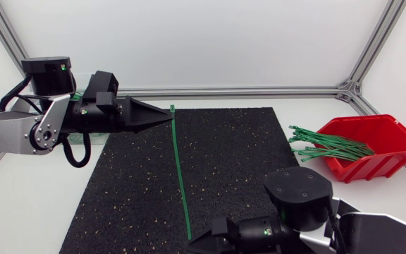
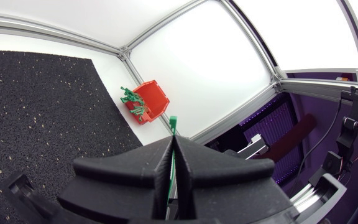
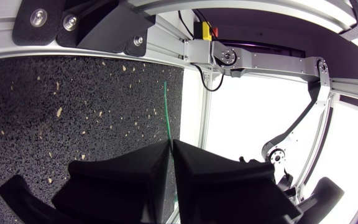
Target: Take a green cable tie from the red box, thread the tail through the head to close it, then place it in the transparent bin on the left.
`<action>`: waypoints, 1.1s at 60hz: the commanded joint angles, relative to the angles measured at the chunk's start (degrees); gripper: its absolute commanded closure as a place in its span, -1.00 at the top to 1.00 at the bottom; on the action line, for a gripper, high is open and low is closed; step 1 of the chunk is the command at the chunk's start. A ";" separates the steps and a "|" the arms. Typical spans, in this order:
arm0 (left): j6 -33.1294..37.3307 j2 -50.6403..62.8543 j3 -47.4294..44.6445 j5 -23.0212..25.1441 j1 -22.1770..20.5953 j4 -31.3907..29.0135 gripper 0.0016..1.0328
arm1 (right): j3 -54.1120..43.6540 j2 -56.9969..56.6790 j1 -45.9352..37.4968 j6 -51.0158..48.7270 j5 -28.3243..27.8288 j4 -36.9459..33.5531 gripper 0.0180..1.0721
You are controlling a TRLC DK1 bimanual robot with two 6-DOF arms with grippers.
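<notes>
Two-arm threading of a cable tie, seen from above and from both wrists. One green cable tie (image 1: 180, 173) is held nearly straight over the black mat (image 1: 132, 183), clear of the red box (image 1: 379, 134), where the spare ties (image 1: 326, 144) lie in a loose bundle spilling over the rim. The left gripper (image 1: 166, 116) has its fingers pressed together on the strap just behind the head (image 1: 172, 108), which pokes out beyond the fingertips. The right gripper (image 1: 192, 247) has its fingers pinched together on the strap at the tail end, and the strap runs out ahead of it across the mat. The step in hand appears to be closing the loop, with pick-up done and threading not yet begun. To do it well, the left arm should probably keep the head steady with its slot turned toward the oncoming tail. The right arm should probably carry the tail round in a smooth arc so the strap bows rather than kinks. How much tail projects past the right fingertips cannot be told, and a short free tip would help it enter the slot squarely. A firm grip close to the head should limit twisting. The transparent bin cannot be clearly made out behind the left arm.
</notes>
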 commanded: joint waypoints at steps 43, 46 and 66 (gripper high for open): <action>2.32 -9.69 -10.61 -3.55 -5.15 5.85 -0.92 | 7.35 -2.91 -0.83 51.68 -4.99 -0.88 -0.89; 2.32 -9.87 -10.88 -3.81 -5.41 5.76 -0.92 | 6.48 -2.65 -0.74 52.30 -5.16 -0.53 -0.89; 2.23 -10.84 -11.14 -3.99 -5.50 5.76 -0.92 | 10.17 -1.42 -0.48 65.83 -5.87 -7.65 -0.89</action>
